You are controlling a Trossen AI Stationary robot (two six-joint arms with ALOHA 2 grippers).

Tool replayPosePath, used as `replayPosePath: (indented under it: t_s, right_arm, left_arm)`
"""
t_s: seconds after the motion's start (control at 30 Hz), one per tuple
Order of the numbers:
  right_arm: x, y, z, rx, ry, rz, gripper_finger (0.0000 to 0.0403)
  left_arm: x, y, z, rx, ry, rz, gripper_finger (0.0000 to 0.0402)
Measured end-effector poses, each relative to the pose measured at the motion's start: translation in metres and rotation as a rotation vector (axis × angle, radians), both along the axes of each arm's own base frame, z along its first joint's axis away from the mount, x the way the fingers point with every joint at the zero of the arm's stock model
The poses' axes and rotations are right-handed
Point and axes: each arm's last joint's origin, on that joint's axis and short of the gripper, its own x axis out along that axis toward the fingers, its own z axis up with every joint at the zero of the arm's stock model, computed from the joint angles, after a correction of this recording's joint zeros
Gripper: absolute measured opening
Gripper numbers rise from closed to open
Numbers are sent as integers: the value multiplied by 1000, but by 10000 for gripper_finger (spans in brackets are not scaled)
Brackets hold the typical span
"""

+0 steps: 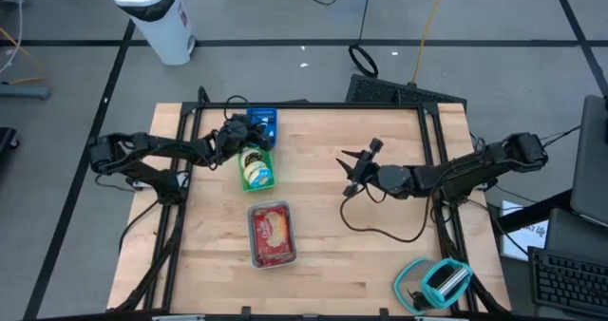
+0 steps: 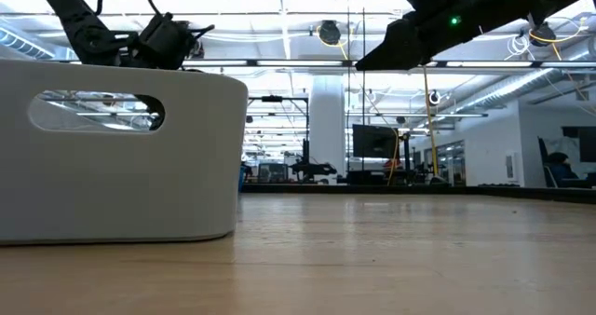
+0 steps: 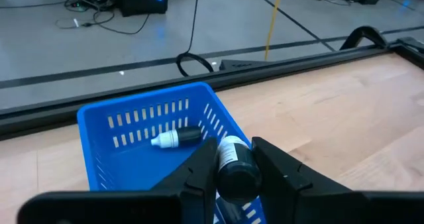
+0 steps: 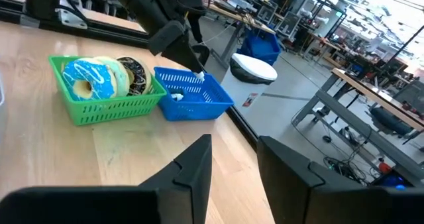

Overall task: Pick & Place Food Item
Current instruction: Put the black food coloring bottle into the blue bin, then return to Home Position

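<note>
Blue slotted plastic basket (image 3: 142,141) already holds two small bottles (image 3: 175,138); left gripper (image 3: 235,168) grips another dark bottle (image 3: 236,168) above it, unreleased; right gripper (image 4: 232,158) hangs open.

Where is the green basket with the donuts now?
In the high view the green basket sits on the table's left half, touching the blue basket behind it, with the left claw just above them.

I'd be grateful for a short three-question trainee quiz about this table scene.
1. True or false: the left gripper holds a dark bottle over the blue basket.
2. What fills the green basket? A) doughnuts B) apples C) cans
3. Fill in: the right gripper hovers over bare ____.

Key: 1 true; 2 A; 3 table.
</note>
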Motion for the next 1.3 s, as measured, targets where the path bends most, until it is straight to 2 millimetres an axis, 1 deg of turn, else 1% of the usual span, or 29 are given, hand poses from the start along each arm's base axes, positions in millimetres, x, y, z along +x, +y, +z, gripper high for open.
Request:
replayPosePath:
  t_s: [0.27,0.37,0.47,0.67,0.7,0.77,0.87,1.0,1.07,1.13,1.2,1.3]
  right_arm:
    - [0,0,0,21,-13,-4,110]
    - [0,0,0,21,-11,-4,113]
    - [0,0,0,21,-11,-4,114]
    - [0,0,1,2,-13,1,114]
    - [0,0,2,-3,-17,2,113]
    - [0,0,1,1,-15,1,111]
    - [-1,2,-4,54,4,-6,110]
    - [-6,6,-12,64,94,4,112]
    - [-9,8,-11,97,82,6,111]
    - [-15,7,-5,146,67,28,110]
    - [-23,7,0,198,64,66,110]
    - [-37,4,12,246,28,56,112]
  left_arm:
    - [0,0,0,-3,-3,1,90]
    - [0,0,-1,-15,-7,2,103]
    - [0,1,-1,-43,-19,-54,132]
    - [-4,9,-1,-146,-72,-208,215]
    - [-5,10,2,-166,-94,-241,226]
    - [-10,11,14,-207,-187,-288,244]
    - [-18,10,32,-248,-294,-371,263]
    - [-36,-1,67,-119,-358,-664,276]
    - [-49,-10,82,-56,-374,-762,280]
    - [-64,-21,95,7,-370,-769,280]
    - [-79,-33,102,51,-339,-705,280]
    - [-95,-52,101,91,-280,-566,280]
